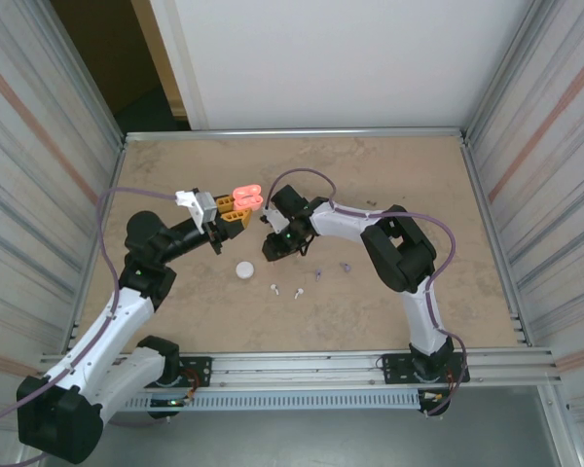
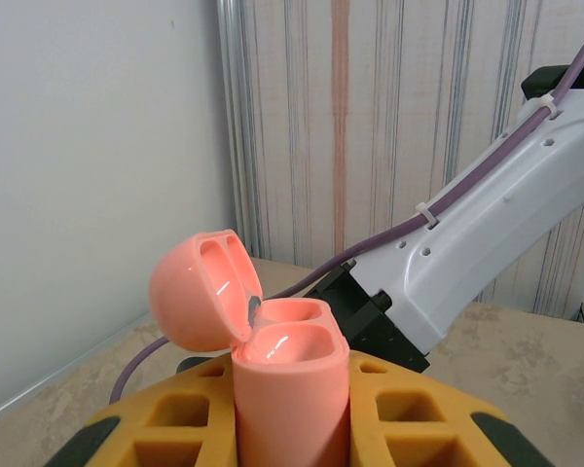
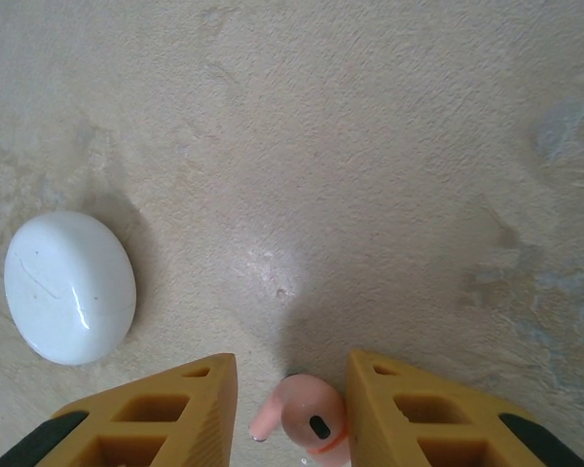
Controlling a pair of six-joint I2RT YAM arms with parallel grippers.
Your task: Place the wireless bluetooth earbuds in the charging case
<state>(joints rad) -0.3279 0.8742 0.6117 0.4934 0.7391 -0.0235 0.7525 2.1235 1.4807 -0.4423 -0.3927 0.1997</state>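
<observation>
The wireless bluetooth earbuds (image 1: 298, 292) were mostly loose on the table (image 1: 448, 195): the white pair (image 1: 273, 288) lay near the front, with the purple pair (image 1: 318, 273) a bit further right, all well apart from the arms' fingers. The odd one out was the coral earbud (image 3: 307, 425), which sat between the yellow fingers (image 3: 165, 418) of the right gripper (image 3: 294, 394). The jaws were narrowed down to about its width and were still closing on it as it lay on the surface; a sliver of gap showed on one side. That arm rose from its base at the near right, bent at a high elbow, and ran its forearm left toward the middle with the wrist aimed down at the table. A closed white case (image 3: 70, 287) lay just off to the side below it. The left gripper (image 1: 238, 212) was clamped on the coral charging case (image 2: 292, 389), holding it upright with the lid flipped open and both sockets looking bare. The left arm came up from the near left corner, folded at the elbow, and stretched its forearm right, so the two grippers ended up near each other mid-table.
</observation>
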